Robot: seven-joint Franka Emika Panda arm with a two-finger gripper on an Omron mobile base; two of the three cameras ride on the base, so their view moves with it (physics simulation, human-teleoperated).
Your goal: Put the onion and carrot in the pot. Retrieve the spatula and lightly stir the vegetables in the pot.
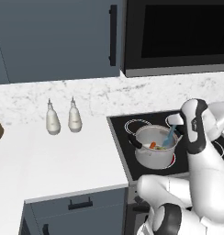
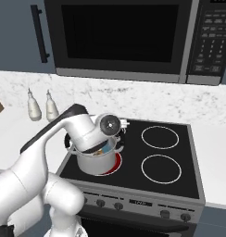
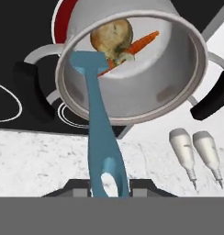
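Steel pot [image 3: 178, 69]: directly ahead of the hand [image 3: 107, 192], on the stove.
Hand: clamped tight on the spatula [image 3: 99, 133] handle.
Spatula head: inside pot, touching onion [image 3: 111, 36].
Carrot [image 3: 142, 42]: beside onion.

The pot [image 1: 154, 148] stands on the front left burner of the stove [image 2: 184, 185]. In the pot lie the onion [image 3: 111, 37] and carrot [image 3: 140, 43], touching; the spatula [image 3: 99, 119] reaches into it beside them. Two bottles [image 1: 63, 117] stand on the counter [image 1: 63, 160], left of the pot.
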